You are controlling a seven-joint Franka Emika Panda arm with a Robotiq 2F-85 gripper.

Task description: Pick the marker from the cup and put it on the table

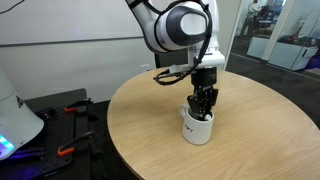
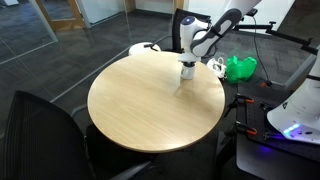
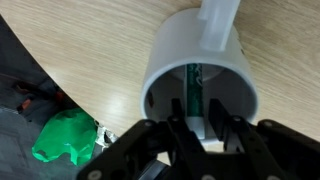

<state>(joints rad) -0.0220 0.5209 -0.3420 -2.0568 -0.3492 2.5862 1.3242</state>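
Note:
The white cup [image 1: 197, 129] stands upright on the round light wood table [image 1: 255, 120], near its edge in both exterior views [image 2: 187, 71]. In the wrist view I look down into the cup [image 3: 170, 55], its handle pointing away. The marker [image 3: 195, 78], slim with a green end, stands inside. My gripper [image 3: 196, 118] reaches down into the cup's mouth [image 1: 203, 108], its two fingers close on either side of the marker's pale upper end and not yet pressed on it.
A green crumpled thing [image 3: 65, 138] lies on the floor beyond the table edge, also in an exterior view [image 2: 240, 68]. A dark chair [image 2: 40, 130] stands near the table. White equipment [image 1: 15, 110] and tools sit beside the table.

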